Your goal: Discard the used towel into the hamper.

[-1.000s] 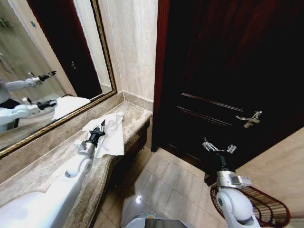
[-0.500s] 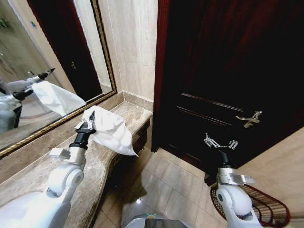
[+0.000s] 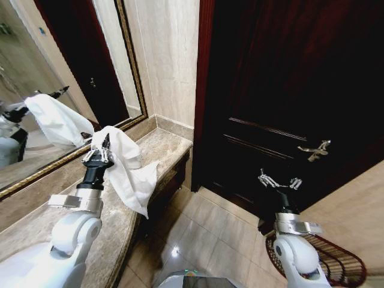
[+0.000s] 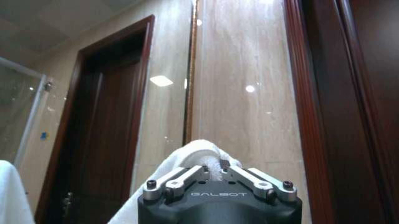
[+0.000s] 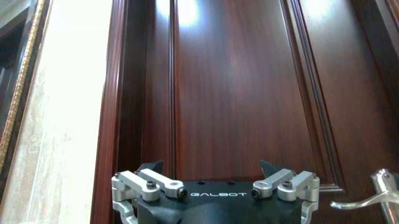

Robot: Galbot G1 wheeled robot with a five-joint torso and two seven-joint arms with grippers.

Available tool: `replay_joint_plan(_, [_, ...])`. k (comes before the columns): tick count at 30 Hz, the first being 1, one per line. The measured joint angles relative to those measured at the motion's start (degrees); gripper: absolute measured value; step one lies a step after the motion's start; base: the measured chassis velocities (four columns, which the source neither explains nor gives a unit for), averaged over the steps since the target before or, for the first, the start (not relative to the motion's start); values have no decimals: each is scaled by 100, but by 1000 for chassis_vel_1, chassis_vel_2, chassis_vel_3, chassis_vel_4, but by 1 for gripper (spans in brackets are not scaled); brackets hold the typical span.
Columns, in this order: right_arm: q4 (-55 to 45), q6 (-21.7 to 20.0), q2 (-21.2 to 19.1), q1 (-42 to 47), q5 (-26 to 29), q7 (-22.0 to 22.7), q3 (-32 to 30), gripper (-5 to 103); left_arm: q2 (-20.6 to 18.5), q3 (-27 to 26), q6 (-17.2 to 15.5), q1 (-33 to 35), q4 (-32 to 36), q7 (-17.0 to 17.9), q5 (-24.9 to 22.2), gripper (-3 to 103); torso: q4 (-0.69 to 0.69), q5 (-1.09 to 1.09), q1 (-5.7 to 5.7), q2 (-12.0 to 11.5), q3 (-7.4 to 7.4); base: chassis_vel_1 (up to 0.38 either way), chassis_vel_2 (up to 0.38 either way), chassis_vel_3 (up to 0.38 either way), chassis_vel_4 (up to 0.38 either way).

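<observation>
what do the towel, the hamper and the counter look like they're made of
The towel: soft white cloth, probably cotton; it hangs in limp folds from the left gripper, whose fingers are shut on it. The hamper: dark red-brown open mesh with a thicker rim, likely coated wire, though woven cane cannot be ruled out. The counter: polished beige stone, seemingly marble, veined and glossy.

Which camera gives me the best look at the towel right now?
The head view: the towel hangs full-length from the left gripper over the counter. The left wrist view shows a white fold pinched between its fingers. The right wrist view faces the door.
</observation>
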State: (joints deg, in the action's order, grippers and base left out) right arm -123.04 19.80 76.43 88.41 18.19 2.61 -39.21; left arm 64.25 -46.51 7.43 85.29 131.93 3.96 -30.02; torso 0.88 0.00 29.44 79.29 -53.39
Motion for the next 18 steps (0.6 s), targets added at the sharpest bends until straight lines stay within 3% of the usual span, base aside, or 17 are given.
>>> replay_joint_plan(13, [-39, 55, 82, 124, -232, -29, 3, 100, 48, 581, 0, 55, -77, -144, 301, 2, 0, 0, 0, 0, 0, -27, -33, -38, -34])
replay_joint_plan(18, [-52, 79, 104, 164, -237, 7, -20, 100, -138, 742, 4, -72, -137, -247, 270, 2, 0, 0, 0, 0, 0, -88, -77, -74, -87])
